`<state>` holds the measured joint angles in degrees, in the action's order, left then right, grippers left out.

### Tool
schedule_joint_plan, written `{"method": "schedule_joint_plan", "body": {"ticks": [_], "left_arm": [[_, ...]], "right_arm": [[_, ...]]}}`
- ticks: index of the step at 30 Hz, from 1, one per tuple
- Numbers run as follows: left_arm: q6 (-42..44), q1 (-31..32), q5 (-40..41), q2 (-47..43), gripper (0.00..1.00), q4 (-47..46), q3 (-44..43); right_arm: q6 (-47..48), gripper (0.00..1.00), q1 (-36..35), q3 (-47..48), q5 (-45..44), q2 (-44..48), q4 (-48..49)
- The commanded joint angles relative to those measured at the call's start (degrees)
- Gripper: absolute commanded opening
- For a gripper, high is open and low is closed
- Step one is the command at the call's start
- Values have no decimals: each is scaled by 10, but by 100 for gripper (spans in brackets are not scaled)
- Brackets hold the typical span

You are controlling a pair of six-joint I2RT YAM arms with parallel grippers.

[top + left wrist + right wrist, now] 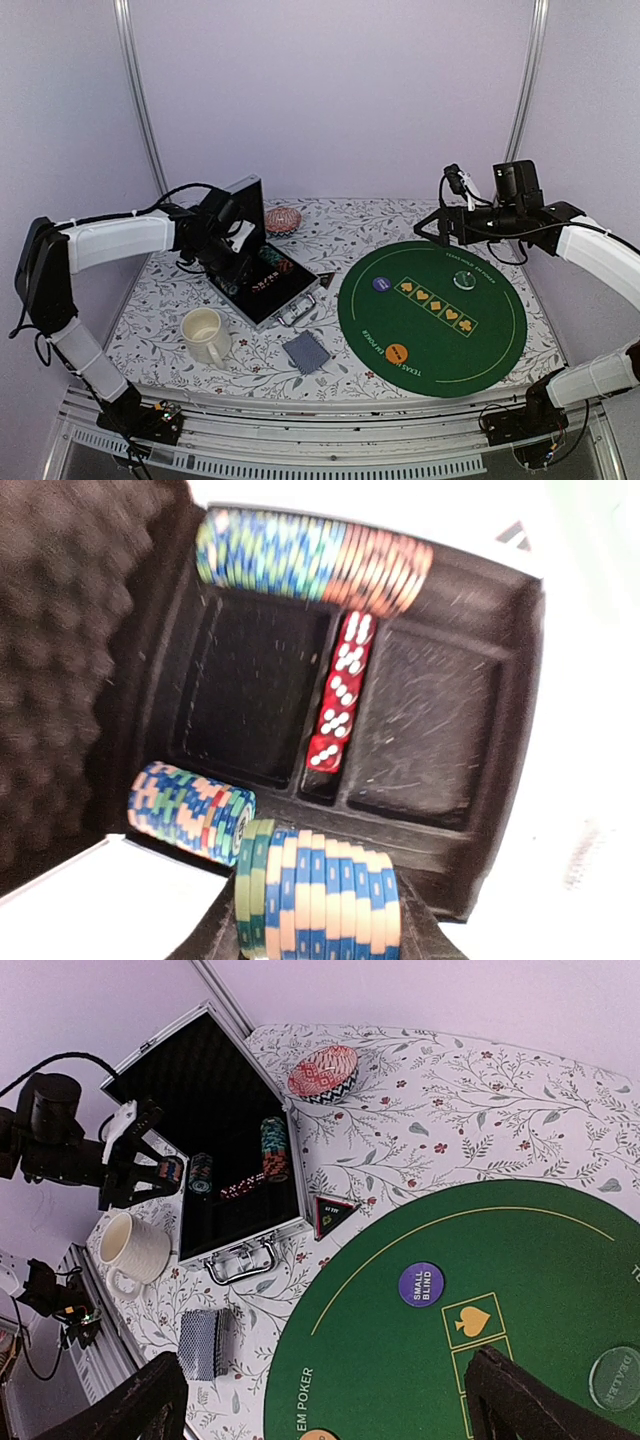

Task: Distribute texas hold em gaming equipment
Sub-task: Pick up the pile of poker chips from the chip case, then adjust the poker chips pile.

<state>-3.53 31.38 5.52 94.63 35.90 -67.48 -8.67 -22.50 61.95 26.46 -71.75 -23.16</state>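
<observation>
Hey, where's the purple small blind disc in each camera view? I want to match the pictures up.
Top external: purple disc on the green mat, left side, left of the yellow suit boxes.
Left wrist: not in view; only the inside of the open chip case shows.
Right wrist: low centre, on the mat, up-left of the spade box.
Shared landmark: that case, in all three views.

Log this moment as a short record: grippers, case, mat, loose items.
left gripper: shut on a chip stack, at the open case
right gripper: open, above the green mat
case: chip rows and red dice inside
mat: purple disc, clear disc, orange disc
table: card deck, triangle marker, mug
</observation>
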Motion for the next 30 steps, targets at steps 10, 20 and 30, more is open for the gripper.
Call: {"method": "schedule_joint_plan", "body": {"ticks": [10, 20, 30], "left_arm": [[-140, 94, -256, -94, 0, -184, -9], [-289, 195, -397, 58, 0, -359, -20], [-423, 231, -419, 192, 0, -520, -27]], "right_arm": [[-8, 99, -10, 22, -10, 14, -11], [20, 99, -98, -11, -132, 20, -50], [-76, 95, -148, -84, -197, 67, -62]]}}
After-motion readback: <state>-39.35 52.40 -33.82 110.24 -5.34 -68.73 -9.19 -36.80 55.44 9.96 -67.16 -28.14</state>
